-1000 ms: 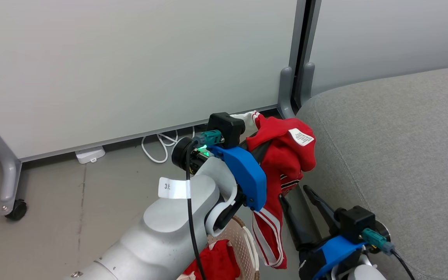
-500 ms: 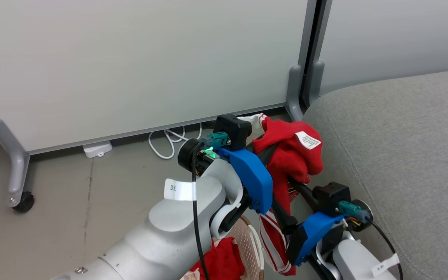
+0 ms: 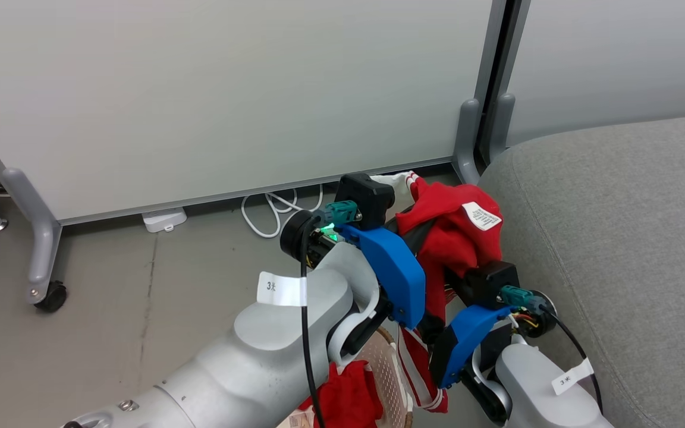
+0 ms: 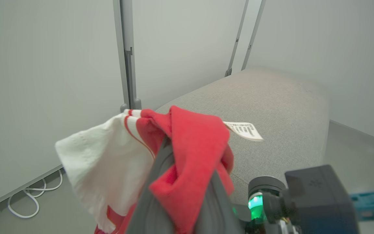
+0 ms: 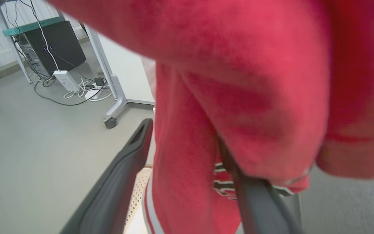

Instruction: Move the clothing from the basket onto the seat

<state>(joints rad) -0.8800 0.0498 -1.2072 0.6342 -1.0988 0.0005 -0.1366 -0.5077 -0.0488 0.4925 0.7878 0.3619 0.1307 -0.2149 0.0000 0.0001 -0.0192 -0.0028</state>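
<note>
The left tool (image 4: pixel 166 148) is pressed together on a bunch of the red garment (image 3: pixel 449 238), holding it up in the air just beside the near corner of the seat (image 3: pixel 616 238). Gripped at one bunched spot, the soft fabric droops, and its striped tail hangs down toward the basket (image 3: pixel 387 368) on the floor. That seems to be why the right tool (image 5: pixel 183 139) sits underneath. Its fingers are spread wide with the hanging fabric between them and nothing pinched yet, placed, I'd judge, to gather the loose end so it clears the rim and lands on the cushion rather than trailing off the edge. A second red piece (image 3: pixel 345 398) lies in the basket, so the job looks partly done.
</note>
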